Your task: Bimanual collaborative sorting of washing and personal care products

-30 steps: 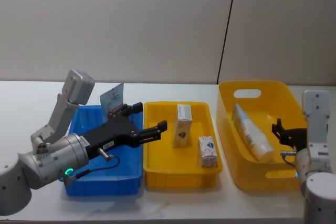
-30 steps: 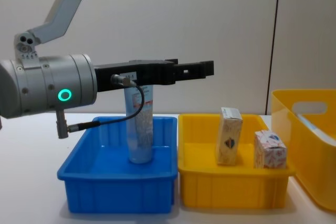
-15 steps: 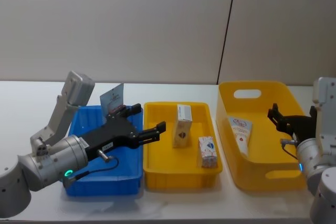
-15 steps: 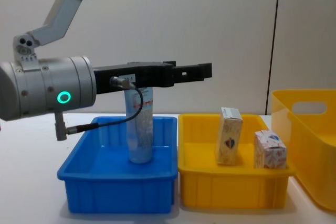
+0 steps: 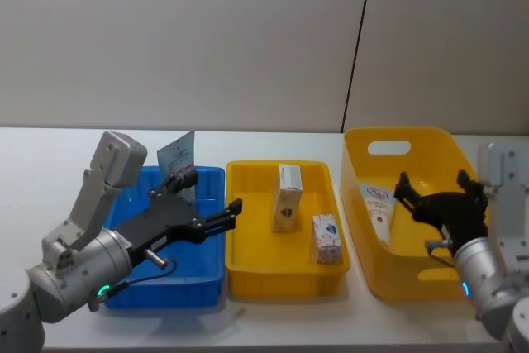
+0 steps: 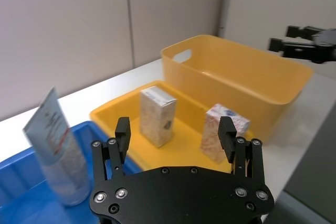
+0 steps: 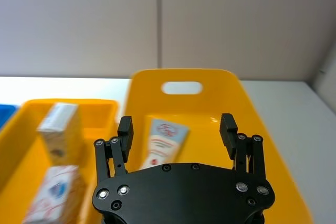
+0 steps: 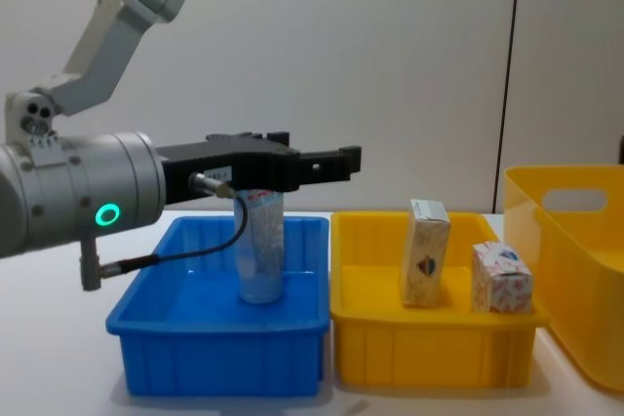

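"So, where do the pale blue tubes sit?"

"One squeeze tube (image 8: pixel 260 252) stands upright in the blue tray (image 8: pixel 214 359), crimped end up. The other tube (image 5: pixel 378 207) lies slanted inside the deep yellow bin (image 5: pixel 413 133) on the right."

"And the cartons?"

"Both stand in the yellow tray (image 5: pixel 281 283) between the other two containers. The taller carton (image 5: pixel 287 197) is farther back and the shorter carton (image 5: pixel 327 239) nearer the front, apart from each other. All three containers rest on the white desk (image 5: pixel 50 155)."

"What about the arms?"

"The left end effector (image 5: pixel 211 194) hovers over the blue tray just beside the upright tube, fingers spread and gripping nothing, pointing towards the yellow tray. The right end effector (image 7: pixel 176 124) hangs above the bin's near side, also released and empty, with the lying tube beyond it."
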Controlling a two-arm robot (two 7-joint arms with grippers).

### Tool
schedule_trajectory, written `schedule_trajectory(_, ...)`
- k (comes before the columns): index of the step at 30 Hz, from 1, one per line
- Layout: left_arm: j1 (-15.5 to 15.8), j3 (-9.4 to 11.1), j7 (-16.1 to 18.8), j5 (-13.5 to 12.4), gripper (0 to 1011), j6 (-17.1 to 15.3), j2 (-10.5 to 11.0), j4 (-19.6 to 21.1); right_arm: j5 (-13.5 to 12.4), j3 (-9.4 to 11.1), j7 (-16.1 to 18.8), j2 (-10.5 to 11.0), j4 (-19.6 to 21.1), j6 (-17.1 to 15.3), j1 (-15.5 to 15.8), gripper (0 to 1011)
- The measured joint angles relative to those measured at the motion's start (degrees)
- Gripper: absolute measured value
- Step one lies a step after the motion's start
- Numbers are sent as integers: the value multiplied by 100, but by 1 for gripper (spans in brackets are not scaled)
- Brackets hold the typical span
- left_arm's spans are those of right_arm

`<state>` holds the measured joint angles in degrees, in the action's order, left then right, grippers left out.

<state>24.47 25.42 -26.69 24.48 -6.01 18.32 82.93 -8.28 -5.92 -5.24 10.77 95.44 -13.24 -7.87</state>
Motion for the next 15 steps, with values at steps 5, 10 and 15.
schedule_trajectory(5, -168, 10, 400, -200, 1001, 79, 57, 155, -265, -229, 297, 277, 186, 368, 284, 1003)
schedule_trajectory(10, -340, 20, 810, -403, 1001, 162, 116, 320, -488, -417, 541, 509, 342, 672, 516, 1004)
schedule_trajectory(15, -484, 29, 1160, -577, 1001, 234, 161, 458, -699, -602, 781, 734, 499, 966, 745, 1003)
